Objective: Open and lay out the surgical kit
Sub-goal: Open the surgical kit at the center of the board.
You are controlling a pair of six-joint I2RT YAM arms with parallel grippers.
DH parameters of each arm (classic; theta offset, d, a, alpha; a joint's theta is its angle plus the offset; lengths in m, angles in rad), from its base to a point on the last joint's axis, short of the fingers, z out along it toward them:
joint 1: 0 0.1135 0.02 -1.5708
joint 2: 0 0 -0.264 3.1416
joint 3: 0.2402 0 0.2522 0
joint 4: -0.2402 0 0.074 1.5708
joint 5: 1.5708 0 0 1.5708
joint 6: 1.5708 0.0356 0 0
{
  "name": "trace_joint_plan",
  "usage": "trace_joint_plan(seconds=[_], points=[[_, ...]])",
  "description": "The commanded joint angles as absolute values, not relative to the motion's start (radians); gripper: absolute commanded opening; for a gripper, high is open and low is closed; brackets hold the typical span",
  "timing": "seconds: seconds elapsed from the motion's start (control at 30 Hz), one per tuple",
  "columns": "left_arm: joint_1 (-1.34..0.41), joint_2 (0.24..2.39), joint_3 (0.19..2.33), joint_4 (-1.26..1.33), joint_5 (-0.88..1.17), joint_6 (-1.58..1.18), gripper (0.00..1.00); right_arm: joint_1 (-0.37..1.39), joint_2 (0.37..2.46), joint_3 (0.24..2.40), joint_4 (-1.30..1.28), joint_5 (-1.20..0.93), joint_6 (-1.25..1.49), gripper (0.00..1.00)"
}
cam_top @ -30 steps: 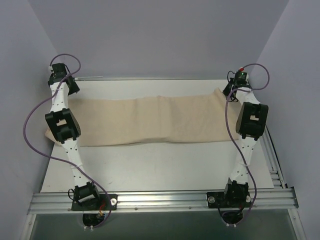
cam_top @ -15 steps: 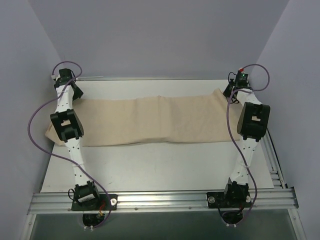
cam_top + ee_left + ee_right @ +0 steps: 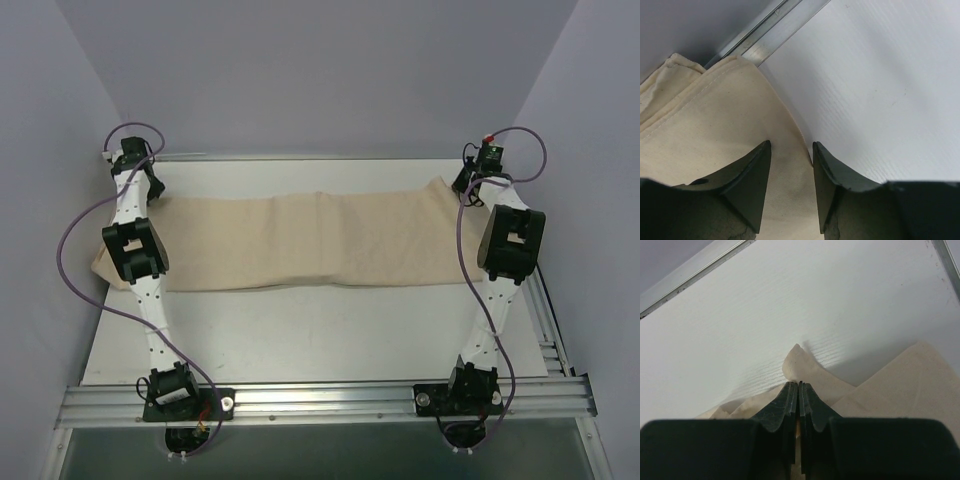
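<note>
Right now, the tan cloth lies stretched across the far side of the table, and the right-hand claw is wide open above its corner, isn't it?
Not quite. The right gripper is not wide open: its fingers are pressed together, pinching the corner of the tan cloth, as the right wrist view shows. The rest is right.

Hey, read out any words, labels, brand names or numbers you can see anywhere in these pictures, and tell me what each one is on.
No readable text in any view.
cloth wrap: plain beige, with no print or tag showing.
tabletop: blank white.
left arm and right arm: any markings on the black housings are too small to read.
</note>
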State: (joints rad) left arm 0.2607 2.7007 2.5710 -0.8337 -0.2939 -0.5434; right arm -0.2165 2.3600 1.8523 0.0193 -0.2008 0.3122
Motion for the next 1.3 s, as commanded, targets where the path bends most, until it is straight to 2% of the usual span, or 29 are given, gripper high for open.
trace_joint_plan(seconds=[0.0,0.2,0.43,0.5,0.57,0.7,0.83,0.97,1.13,1.27], points=[[0.253,2.655,2.517,-0.818,-0.313,-0.572,0.48,-0.222,2.276,1.838,0.025,-0.212,0.296,0.0],[0.253,2.614,2.482,-0.802,-0.353,-0.574,0.42,-0.221,2.286,1.856,0.02,-0.219,0.308,0.01],[0.253,2.6,2.465,-0.779,-0.336,-0.584,0.17,-0.221,2.293,1.867,0.008,-0.215,0.313,0.04],[0.253,2.6,2.464,-0.781,-0.328,-0.591,0.02,-0.221,2.295,1.876,0.005,-0.21,0.316,0.08],[0.253,2.594,2.457,-0.778,-0.325,-0.595,0.02,-0.221,2.309,1.905,-0.047,-0.2,0.319,0.17],[0.247,2.559,2.419,-0.75,-0.281,-0.595,0.02,-0.221,2.327,1.966,-0.116,-0.167,0.331,0.23],[0.232,2.522,2.381,-0.73,-0.207,-0.575,0.02,-0.224,2.341,2.035,-0.214,-0.094,0.37,0.41],[0.21,2.494,2.346,-0.745,-0.175,-0.565,0.02,-0.225,2.361,2.108,-0.271,-0.066,0.367,0.52],[0.206,2.431,2.272,-0.736,-0.143,-0.566,0.02,-0.244,2.416,2.236,-0.34,-0.006,0.36,0.54],[0.204,2.399,2.24,-0.724,-0.114,-0.555,0.02,-0.258,2.471,2.302,-0.365,0.018,0.389,0.48]])
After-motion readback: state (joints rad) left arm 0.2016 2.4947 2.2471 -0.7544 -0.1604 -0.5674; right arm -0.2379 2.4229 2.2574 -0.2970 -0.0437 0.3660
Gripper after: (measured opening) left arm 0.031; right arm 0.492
